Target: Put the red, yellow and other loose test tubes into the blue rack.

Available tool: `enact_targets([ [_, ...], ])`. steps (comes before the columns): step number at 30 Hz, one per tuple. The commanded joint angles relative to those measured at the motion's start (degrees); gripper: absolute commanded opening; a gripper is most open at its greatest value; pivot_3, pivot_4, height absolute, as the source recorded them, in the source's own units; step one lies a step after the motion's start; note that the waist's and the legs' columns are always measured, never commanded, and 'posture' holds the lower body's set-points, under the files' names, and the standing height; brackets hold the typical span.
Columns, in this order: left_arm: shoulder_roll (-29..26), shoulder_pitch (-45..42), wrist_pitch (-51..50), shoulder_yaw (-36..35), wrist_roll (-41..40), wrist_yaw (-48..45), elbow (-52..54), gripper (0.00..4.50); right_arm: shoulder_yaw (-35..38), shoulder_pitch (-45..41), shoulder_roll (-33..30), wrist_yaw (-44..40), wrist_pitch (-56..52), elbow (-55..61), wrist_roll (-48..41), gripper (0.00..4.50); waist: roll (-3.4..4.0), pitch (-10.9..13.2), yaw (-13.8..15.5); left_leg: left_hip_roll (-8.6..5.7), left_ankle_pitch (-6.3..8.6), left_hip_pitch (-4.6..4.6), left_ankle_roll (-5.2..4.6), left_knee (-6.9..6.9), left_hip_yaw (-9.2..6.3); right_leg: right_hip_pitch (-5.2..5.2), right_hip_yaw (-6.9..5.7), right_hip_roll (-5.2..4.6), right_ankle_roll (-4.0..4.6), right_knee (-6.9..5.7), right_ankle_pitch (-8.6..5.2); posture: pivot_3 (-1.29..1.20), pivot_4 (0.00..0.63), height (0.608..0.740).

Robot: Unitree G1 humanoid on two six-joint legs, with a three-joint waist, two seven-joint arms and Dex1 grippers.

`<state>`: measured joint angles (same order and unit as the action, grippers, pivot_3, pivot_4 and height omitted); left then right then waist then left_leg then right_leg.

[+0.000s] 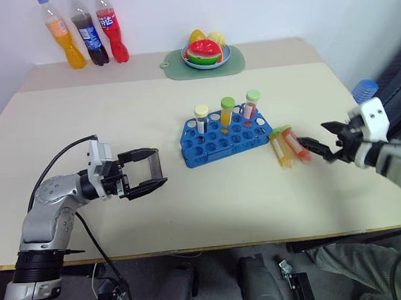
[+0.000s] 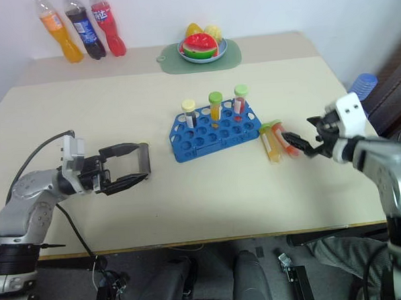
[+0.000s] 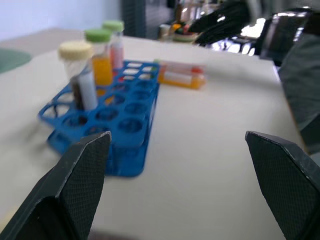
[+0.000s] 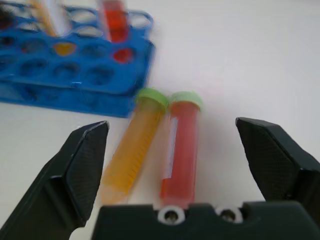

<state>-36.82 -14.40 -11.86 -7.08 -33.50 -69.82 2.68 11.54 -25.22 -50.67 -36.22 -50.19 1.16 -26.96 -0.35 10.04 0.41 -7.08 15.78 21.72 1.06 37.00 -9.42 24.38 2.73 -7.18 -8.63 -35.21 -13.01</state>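
Both black two-fingered grippers, left (image 1: 148, 171) and right (image 4: 172, 165), gape empty; lying touching just right of the bright blue plastic rack (image 1: 223, 139), the red-filled tube (image 4: 180, 150) should be pinched alone, sparing its yellow-orange neighbour (image 4: 131, 147).

six test tubes (image 1: 227, 111), one blue rack (image 1: 223, 141), three soda bottles (image 1: 87, 31), one fruit plate (image 1: 207, 55)

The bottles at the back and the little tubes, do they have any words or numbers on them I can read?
Nothing reads clearly.
Orange bottle: its label is too blurred to read.
Dark bottle: blue label, the marks too small to read.
Red bottle: white marks on the label, too small to make out.
Tubes: a white strip on the side, no writing legible.
Rack: no text seen.
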Motion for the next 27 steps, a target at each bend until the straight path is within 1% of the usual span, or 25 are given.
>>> enact_targets([
  [1,0.3,-0.3,0.9,0.3,0.2,0.0,1.9,4.45,-5.2,-8.3,-1.4,-1.7,-3.4,-9.3,3.6,4.5,0.01,0.0,0.0,0.0,0.0,0.03,0.0,-0.01,0.0,0.04,0.0,0.0,0.0,0.0,0.0,0.0,0.15,0.74],
  [5,0.4,1.1,0.6,0.4,0.2,0.7,3.6,4.45,-11.3,-15.8,-1.2,-5.9,-3.3,-18.6,7.1,4.5,0.01,0.0,0.0,0.0,-0.01,0.27,0.01,0.02,0.0,0.22,-0.01,0.01,0.0,0.02,0.01,0.0,0.15,0.74],
  [9,0.3,3.7,0.0,-0.5,-0.3,2.1,6.3,4.45,-15.5,-20.5,-0.4,-9.6,-0.9,-25.8,10.5,4.5,0.01,0.0,-0.1,-0.01,-0.06,0.46,0.11,0.08,0.0,0.37,-0.01,0.0,-0.01,0.03,0.02,0.0,0.15,0.74],
  [13,-0.1,6.4,-0.5,-1.6,-0.9,3.6,9.0,4.45,-17.2,-24.1,1.1,-11.7,1.3,-32.1,13.0,4.5,0.03,0.0,-0.2,-0.01,-0.06,0.5,0.1,0.07,0.0,0.42,-0.01,0.01,0.0,0.01,0.02,0.0,0.15,0.74],
  [21,-0.3,8.6,-1.4,-2.5,-1.4,5.4,11.6,4.45,-20.7,-27.5,4.4,-15.4,5.6,-41.0,18.4,4.5,0.03,0.0,-0.7,-0.01,-0.06,0.5,0.11,0.07,0.0,0.44,-0.01,0.02,0.01,0.01,0.03,0.0,0.15,0.74],
  [26,-0.7,9.5,-2.0,-1.8,-1.2,6.2,12.6,4.45,-20.4,-31.4,7.1,-15.3,6.7,-47.4,20.5,4.5,0.03,0.0,-1.4,0.0,-0.08,0.5,0.15,0.06,0.0,0.44,-0.01,0.03,0.01,0.0,0.03,0.0,0.15,0.74],
  [27,-0.7,9.6,-2.1,-1.7,-1.3,6.2,12.7,4.49,-20.5,-32.1,7.3,-15.3,7.2,-48.4,21.0,4.25,0.02,0.0,-1.5,0.0,-0.08,0.5,0.15,0.07,-0.01,0.44,0.0,0.03,0.02,-0.01,0.03,0.0,0.15,0.74],
])
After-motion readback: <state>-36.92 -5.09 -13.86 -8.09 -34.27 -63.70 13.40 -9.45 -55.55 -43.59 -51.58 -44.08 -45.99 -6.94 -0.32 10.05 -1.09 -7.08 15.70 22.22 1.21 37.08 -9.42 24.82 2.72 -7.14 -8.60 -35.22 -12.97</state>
